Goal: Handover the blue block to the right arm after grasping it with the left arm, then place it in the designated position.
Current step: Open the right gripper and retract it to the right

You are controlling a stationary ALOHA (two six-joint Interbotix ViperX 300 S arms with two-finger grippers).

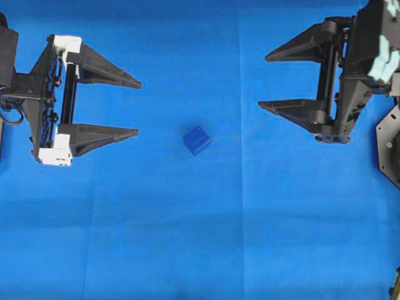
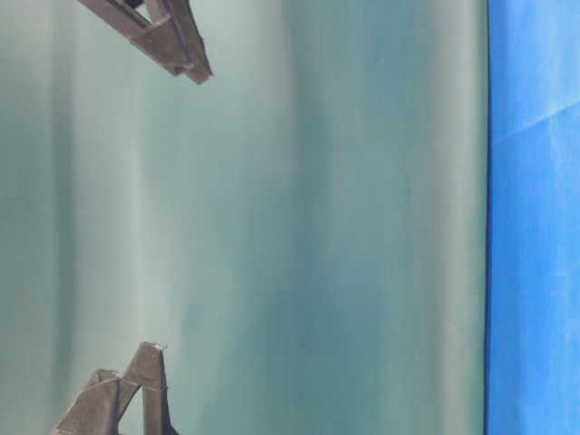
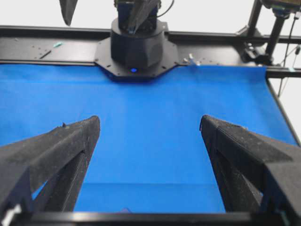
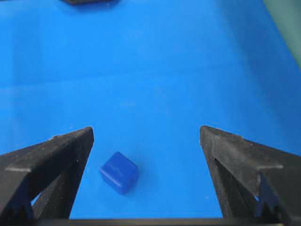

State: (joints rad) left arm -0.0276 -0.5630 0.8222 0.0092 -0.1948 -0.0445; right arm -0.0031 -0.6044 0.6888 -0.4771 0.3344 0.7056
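Note:
The blue block [image 1: 197,140] is a small dark-blue cube lying on the bright-blue cloth [image 1: 187,237], near the middle. My left gripper [image 1: 139,107], with white plastic pieces, is open and empty to the left of the block, short of it and well above the table. In the left wrist view the left gripper [image 3: 149,123] has its jaws wide apart, and only a dark sliver of the block [image 3: 125,209] shows at the bottom edge. My all-black right gripper [image 1: 262,81] is open and empty, to the right of and beyond the block. In the right wrist view the block [image 4: 119,172] lies near the left finger of the right gripper [image 4: 146,129], untouched.
The right arm's black base [image 3: 134,47] stands at the cloth's far edge, on a black frame rail [image 3: 47,44]. Its octagonal plate [image 1: 390,144] shows at the overhead view's right edge. The table-level view shows only two black fingertips [image 2: 190,63] against a teal backdrop, and a strip of the blue cloth.

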